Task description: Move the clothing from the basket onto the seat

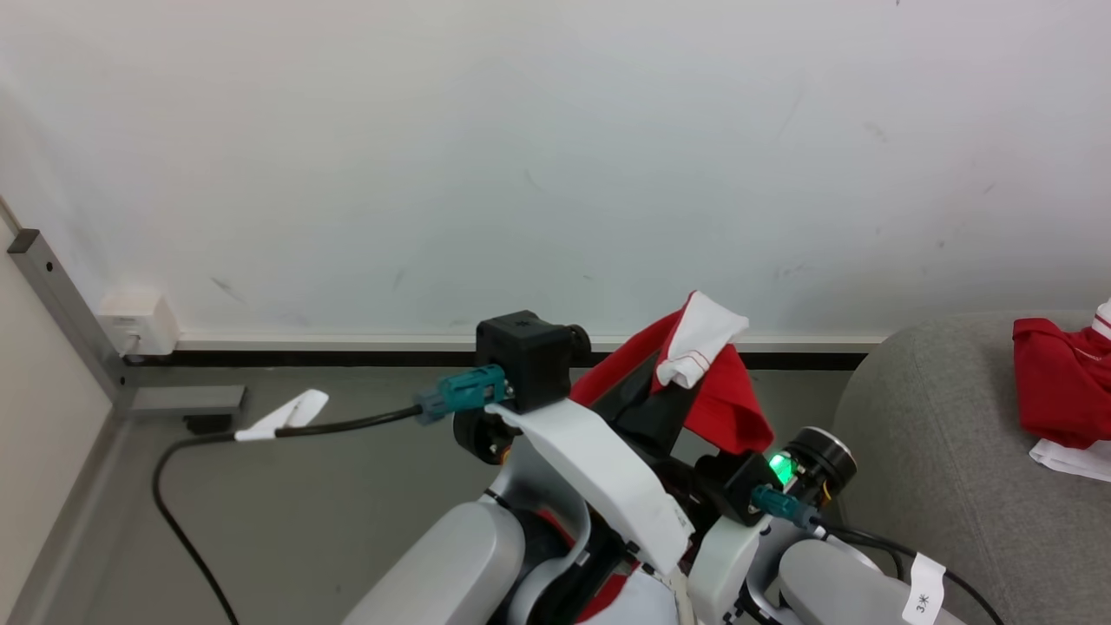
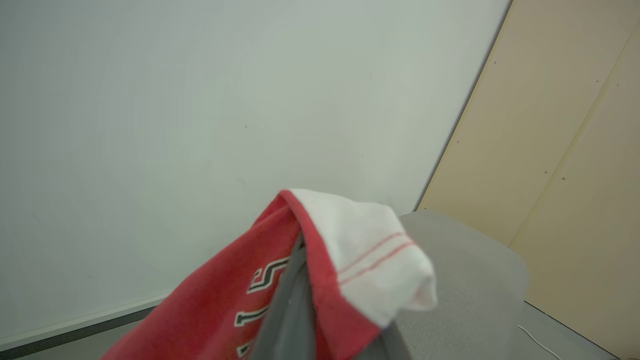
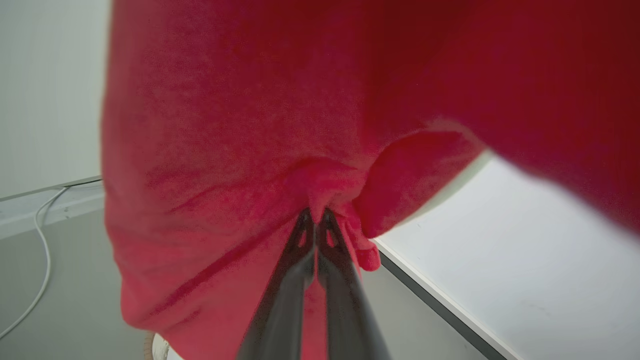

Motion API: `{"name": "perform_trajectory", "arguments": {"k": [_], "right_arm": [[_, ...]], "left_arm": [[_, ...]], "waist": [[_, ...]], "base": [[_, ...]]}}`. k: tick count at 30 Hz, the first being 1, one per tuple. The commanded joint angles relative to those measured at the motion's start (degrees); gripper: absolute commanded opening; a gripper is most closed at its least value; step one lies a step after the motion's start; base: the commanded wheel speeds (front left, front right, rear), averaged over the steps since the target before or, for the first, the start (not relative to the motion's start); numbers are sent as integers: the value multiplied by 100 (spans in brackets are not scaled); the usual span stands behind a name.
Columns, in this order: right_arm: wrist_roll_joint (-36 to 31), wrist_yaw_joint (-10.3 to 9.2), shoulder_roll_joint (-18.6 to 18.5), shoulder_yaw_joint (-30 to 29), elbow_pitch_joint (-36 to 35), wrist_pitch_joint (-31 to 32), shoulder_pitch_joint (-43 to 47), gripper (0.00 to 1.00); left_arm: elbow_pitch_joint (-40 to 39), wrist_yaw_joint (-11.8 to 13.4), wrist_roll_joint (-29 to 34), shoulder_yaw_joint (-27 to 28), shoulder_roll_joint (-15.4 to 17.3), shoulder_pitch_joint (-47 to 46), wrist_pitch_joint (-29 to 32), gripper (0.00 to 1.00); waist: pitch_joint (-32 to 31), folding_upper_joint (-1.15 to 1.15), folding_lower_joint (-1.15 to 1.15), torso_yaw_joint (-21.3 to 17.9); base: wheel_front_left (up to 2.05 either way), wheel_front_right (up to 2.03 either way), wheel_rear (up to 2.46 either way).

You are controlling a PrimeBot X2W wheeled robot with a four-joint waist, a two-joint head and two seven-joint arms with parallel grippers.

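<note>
Backdrop: plain white wall [image 1: 555,130] rises beyond both grippers, with a dark skirting strip and grey floor [image 1: 347,486] below them.
Left gripper: the left gripper [image 1: 649,395] is raised, its tip buried under cloth. One grey finger [image 2: 290,305] shows in its wrist view. It pinches the fabric.
Right gripper: the right gripper [image 3: 315,222] has its two dark fingers pressed together, with a bunched fold of red cloth nipped between the tips.
Red garment: the red garment [image 1: 725,408] hangs in the air over both grippers. It peaks above the left gripper's tip and falls toward the right gripper's wrist. White lettering with dark outlines shows on the cloth just left of the left finger.
White cuff: a white cuff [image 1: 703,338] with thin red stripes folds over the top of the left gripper.
Seat: the grey seat [image 1: 937,451] stands off the right gripper's outer side, apart from it. In the left wrist view its rounded corner lies just past the cuff.
Second red garment: a second red garment [image 1: 1063,382] lies on the seat, well apart from both grippers.
White piece: a white cloth piece [image 1: 1076,460] lies on the seat at the lower edge of the second red garment.
Far side: a wall socket [image 1: 139,321] and a black cable [image 1: 347,425] lie off the left gripper's outer side.
</note>
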Motion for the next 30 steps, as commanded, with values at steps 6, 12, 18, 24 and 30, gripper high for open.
{"name": "perform_trajectory", "arguments": {"k": [6,12,18,24,30], "right_arm": [[-41,-15,-164,-468,-578,-23,214,0],[-82,-15,-395,-882,-1172,-24,593,0],[-131,-15,-557,-1248,-1570,-25,881,0],[-177,-15,-699,-1609,-1935,-25,1111,0],[-207,-15,-785,-1919,-2177,-25,1234,0]], "left_arm": [[100,134,-67,192,99,29,-130,0],[335,224,-151,471,255,156,-267,0],[513,253,-215,606,328,281,-369,0],[767,230,-292,676,347,436,-506,0],[1092,181,-345,696,309,574,-710,100]], "waist": [[2,0,0,-2],[28,0,0,-91],[57,0,0,-201],[69,0,0,-328],[85,0,0,-422]], "base": [[0,0,0],[0,0,0],[0,0,0],[0,0,0],[0,0,0]]}}
